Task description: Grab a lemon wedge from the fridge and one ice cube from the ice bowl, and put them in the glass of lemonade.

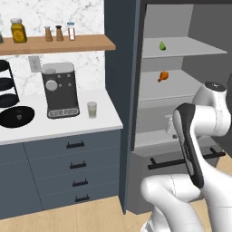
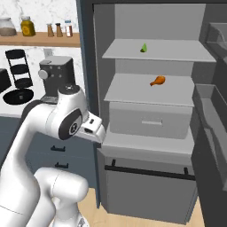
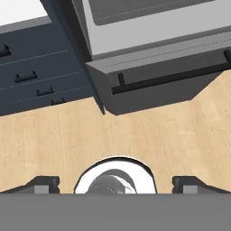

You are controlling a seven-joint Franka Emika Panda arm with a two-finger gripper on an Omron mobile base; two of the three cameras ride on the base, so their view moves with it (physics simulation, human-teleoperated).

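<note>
The fridge (image 1: 118,90) stands open, with pale grey shelves (image 2: 150,54) inside. A small yellow-green lemon wedge (image 1: 162,45) (image 2: 144,48) lies on its upper shelf. The glass of lemonade (image 1: 92,109) stands on the white counter, right of the coffee machine. My gripper (image 3: 115,184) is open with nothing between its fingertips (image 3: 43,184). It points down at the wooden floor in front of the fridge's bottom drawer (image 3: 153,79), well below the wedge. The ice bowl and ice cube are out of view.
An orange drumstick (image 1: 163,75) (image 2: 157,80) lies on the fridge's second shelf. A coffee machine (image 1: 60,89) and a black rack (image 1: 9,86) stand on the counter above dark blue drawers (image 1: 68,167). The fridge door's bins (image 2: 213,97) project at the right. A wall shelf (image 1: 59,43) carries jars.
</note>
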